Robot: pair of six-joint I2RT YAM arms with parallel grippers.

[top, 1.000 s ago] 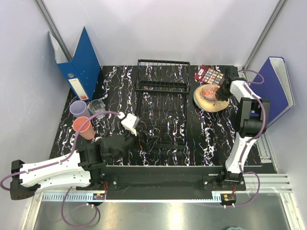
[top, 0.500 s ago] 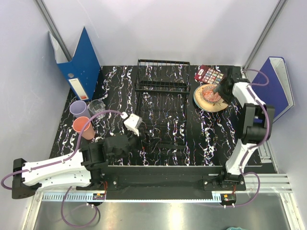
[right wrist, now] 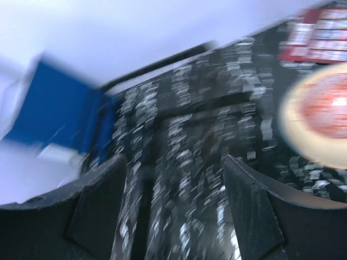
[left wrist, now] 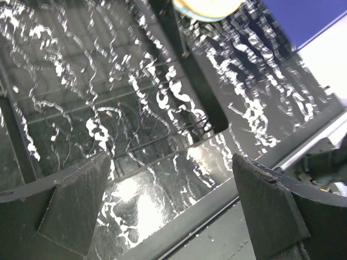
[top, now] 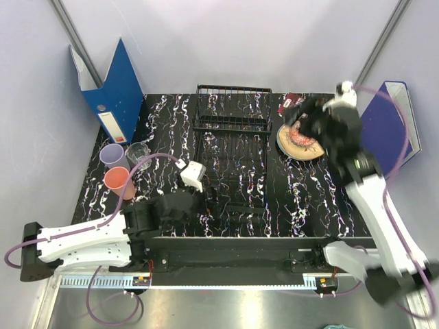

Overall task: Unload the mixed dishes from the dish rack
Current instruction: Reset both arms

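Rack [top: 230, 124] sits mid-desk [top: 309, 199], long axis running top-to-bottom in the top view, basket part at the far end. No dish shows in it from above. The L wrist view also gives only bare wire over marbled desk.

Dishes in sight are all off it:
- Plate [top: 293, 145] w/ orange pattern, upper right of frame, just right of the rack.
- Lavender cup [top: 112, 155], pink cup [top: 118, 179] & glass [top: 139, 152], clustered mid-left, well apart from the rack.
- White plate & bowl: can't pick them out. Whether they're stacked under the orange plate, can't tell.

L jaws hang well above the rack's near end, spread wide, nothing btwn the fingers [left wrist: 76, 206]. R jaws sit high above the plate at upper right, also wide apart & empty. The R wrist view is smeared but shows the plate at its right edge and the rack across mid-frame.

Judgement: unloading looks done or nearly so. Anything left in the rack would lie up-frame of the L jaws, along the rack's long axis, so the L arm is nearer. R would have to reach left past the plate.
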